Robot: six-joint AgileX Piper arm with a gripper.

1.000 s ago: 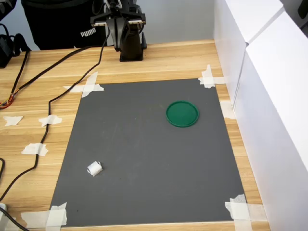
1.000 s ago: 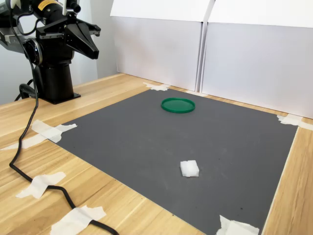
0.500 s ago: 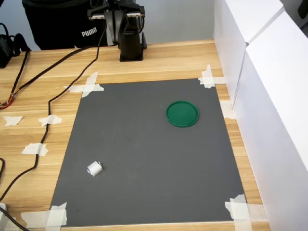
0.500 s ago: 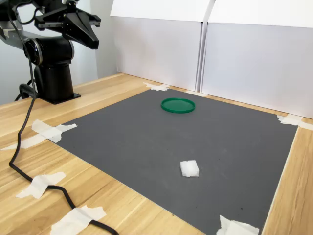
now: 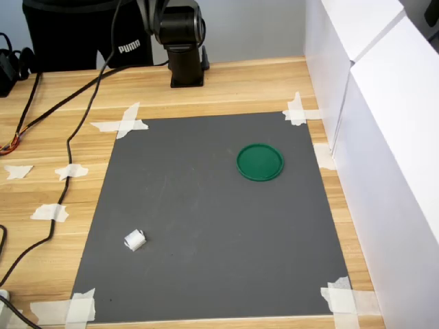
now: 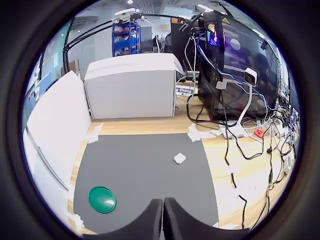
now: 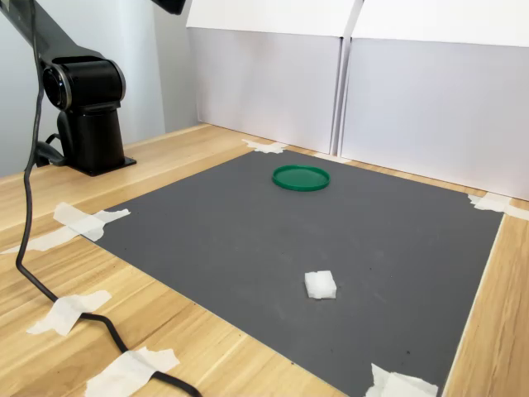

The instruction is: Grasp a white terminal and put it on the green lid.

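Gripper [image 6: 163,220] clenched, holding nothing: fingers [image 6: 150,222] pressed together in the wrist view, tips out of the second exterior view. Nothing done yet; reach, grasp, carry and placement all left. White terminal [image 6: 179,158] well ahead of the fingers, alone on the grey mat [image 6: 145,170]. Green lid [image 6: 102,199] nearer, off to one side, bare, well apart from the terminal. Terminal: tiny white block, ridged, lying tilted.

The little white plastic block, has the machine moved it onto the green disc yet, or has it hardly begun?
Hardly begun. The tiny white plastic block lies on the dark grey mat, far from the flat round green plastic lid, which is bare. The pincer looks shut and empty, high above the mat. Reaching, gripping, carrying and placing all remain.
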